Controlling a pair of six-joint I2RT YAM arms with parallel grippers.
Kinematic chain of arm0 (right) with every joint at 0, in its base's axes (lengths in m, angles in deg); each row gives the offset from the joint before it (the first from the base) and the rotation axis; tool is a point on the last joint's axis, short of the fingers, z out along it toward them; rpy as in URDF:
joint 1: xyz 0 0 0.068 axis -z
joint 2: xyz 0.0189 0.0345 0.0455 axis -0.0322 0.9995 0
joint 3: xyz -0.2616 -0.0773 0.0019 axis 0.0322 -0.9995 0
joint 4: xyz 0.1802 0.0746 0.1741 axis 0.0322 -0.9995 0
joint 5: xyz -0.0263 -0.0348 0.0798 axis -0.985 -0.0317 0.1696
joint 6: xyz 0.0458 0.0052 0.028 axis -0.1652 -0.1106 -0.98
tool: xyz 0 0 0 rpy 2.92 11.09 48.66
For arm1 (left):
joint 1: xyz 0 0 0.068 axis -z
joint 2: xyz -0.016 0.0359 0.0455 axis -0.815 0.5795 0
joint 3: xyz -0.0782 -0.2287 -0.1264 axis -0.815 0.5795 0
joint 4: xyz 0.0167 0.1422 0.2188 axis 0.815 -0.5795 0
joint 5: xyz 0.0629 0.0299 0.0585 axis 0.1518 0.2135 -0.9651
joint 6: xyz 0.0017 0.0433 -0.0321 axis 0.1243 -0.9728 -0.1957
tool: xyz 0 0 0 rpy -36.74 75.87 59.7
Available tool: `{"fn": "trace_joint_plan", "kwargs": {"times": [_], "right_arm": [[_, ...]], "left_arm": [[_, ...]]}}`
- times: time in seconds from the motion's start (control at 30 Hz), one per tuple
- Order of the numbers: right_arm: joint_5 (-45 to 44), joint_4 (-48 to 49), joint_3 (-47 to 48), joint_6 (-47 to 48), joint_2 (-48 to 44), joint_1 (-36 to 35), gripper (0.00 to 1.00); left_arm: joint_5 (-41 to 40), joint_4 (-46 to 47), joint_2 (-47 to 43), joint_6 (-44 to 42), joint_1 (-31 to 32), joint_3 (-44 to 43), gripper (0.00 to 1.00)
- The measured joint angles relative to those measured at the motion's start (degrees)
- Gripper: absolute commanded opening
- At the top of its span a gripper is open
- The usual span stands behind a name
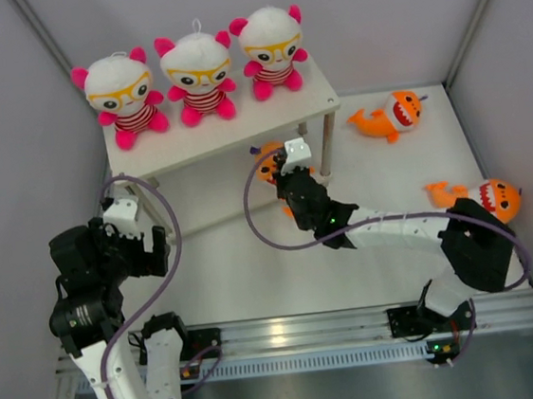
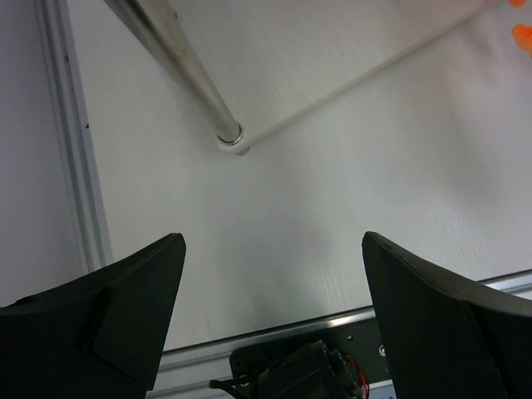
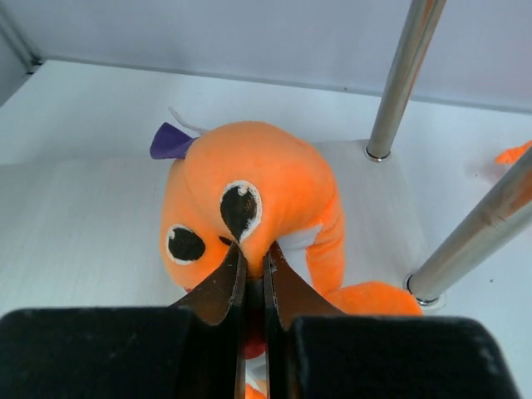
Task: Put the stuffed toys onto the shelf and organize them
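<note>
Three white bears with pink ears [image 1: 198,78] sit in a row on the top tier of the white shelf [image 1: 194,142]. My right gripper [image 3: 251,259] is shut on an orange shark [image 3: 253,204], pinching its face at the shelf's lower tier between the silver legs [image 3: 405,79]; in the top view the shark [image 1: 268,165] is mostly hidden by the gripper [image 1: 291,163]. Two more orange sharks lie on the table, one at the back right [image 1: 391,115], one at the far right [image 1: 484,198]. My left gripper [image 2: 270,274] is open and empty, near the shelf's front left leg [image 2: 179,71].
Grey walls close in the table on the left, back and right. The aluminium rail [image 1: 300,334] with both arm bases runs along the near edge. A purple cable [image 1: 268,235] loops off the right arm.
</note>
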Motion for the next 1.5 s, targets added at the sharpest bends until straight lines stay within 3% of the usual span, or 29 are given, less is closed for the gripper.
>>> {"fn": "trace_joint_plan", "kwargs": {"times": [0.17,0.33,0.63,0.83,0.9,0.93,0.97,1.0,1.03,1.1,1.13,1.2,1.23,1.33,1.5], "right_arm": [[4.9,3.4,-7.2,6.4,-11.1,-7.8,0.0],[14.7,3.4,-6.3,8.0,-18.9,-15.6,0.0],[21.5,3.7,3.3,12.0,-15.5,-24.5,0.0],[24.7,4.0,5.2,13.8,-12.9,-25.3,0.0],[25.5,4.0,5.3,14.3,-12.8,-25.6,0.0],[25.8,4.1,5.3,14.4,-12.8,-25.7,0.0],[26.1,4.2,5.3,14.6,-12.8,-25.7,0.0],[26.6,4.4,5.3,14.6,-12.8,-25.8,0.0],[27.1,4.5,5.3,14.9,-12.7,-25.8,0.04],[27.7,4.4,5.6,15.2,-12.6,-25.8,0.25],[27.9,4.4,5.6,15.4,-12.6,-25.8,0.5],[27.7,4.3,5.6,16.1,-12.9,-25.8,0.76],[27.6,4.0,5.6,16.3,-13.1,-25.8,0.82],[24.2,4.5,2.8,17.0,-15.9,-26.4,0.83],[17.9,5.8,-12.6,14.1,-25.7,-26.6,0.82]], "left_arm": [[7.3,-0.5,-0.1,-1.6,0.0,-1.3,0.98],[19.3,-0.5,1.2,-2.5,0.0,-4.0,0.98],[32.1,-0.7,4.3,-2.4,0.0,-9.7,0.98],[38.1,-0.8,4.3,-2.2,0.0,-11.6,0.97],[38.8,-0.8,4.4,-2.1,0.0,-11.6,0.83],[38.8,-0.8,4.5,-2.0,0.0,-11.6,0.5],[38.8,-0.8,4.5,-1.7,0.0,-11.6,0.28],[38.8,-0.8,4.6,-1.8,0.0,-11.6,0.1],[39.6,-1.0,4.8,-1.5,0.1,-11.7,0.0],[40.2,-1.3,4.8,-1.3,0.2,-11.9,0.0],[40.1,-1.3,4.8,-1.2,0.2,-12.1,0.0],[38.8,-1.4,5.0,-0.7,0.2,-12.7,0.0],[37.9,-1.4,5.3,-0.3,0.2,-13.3,0.0],[35.1,-1.0,6.7,2.8,0.2,-15.5,0.0],[32.9,0.9,7.7,8.5,0.2,-17.5,0.0]]}}
